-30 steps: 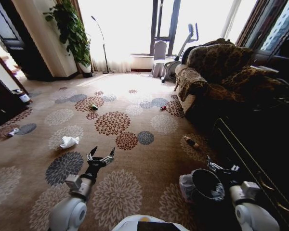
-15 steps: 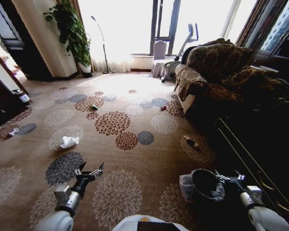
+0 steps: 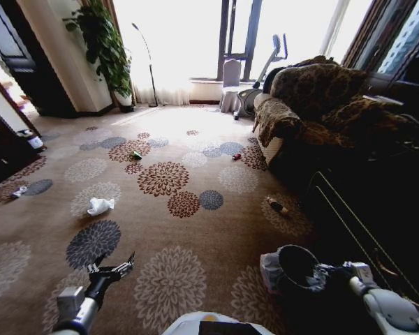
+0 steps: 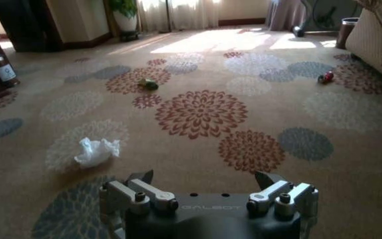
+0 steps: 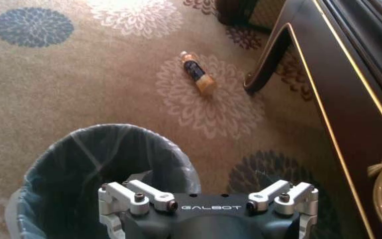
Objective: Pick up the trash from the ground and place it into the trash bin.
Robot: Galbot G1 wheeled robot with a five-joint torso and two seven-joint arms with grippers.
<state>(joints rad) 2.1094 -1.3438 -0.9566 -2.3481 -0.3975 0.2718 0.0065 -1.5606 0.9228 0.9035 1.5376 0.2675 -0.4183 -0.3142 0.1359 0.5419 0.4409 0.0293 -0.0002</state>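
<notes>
On both claws, apparently "GALBOT".

Sunlit floral carpet (image 3: pixel 181 209), patterned sofa (image 3: pixel 314 105), bright window (image 3: pixel 195 35), potted plant (image 3: pixel 101 42).

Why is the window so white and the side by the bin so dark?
In the head view, sunlight floods through the window and washes it out, leaving a bright patch on the carpet; the cabinet beside the trash bin sits in shadow. The left wrist view shows that sunny patch too.
</notes>
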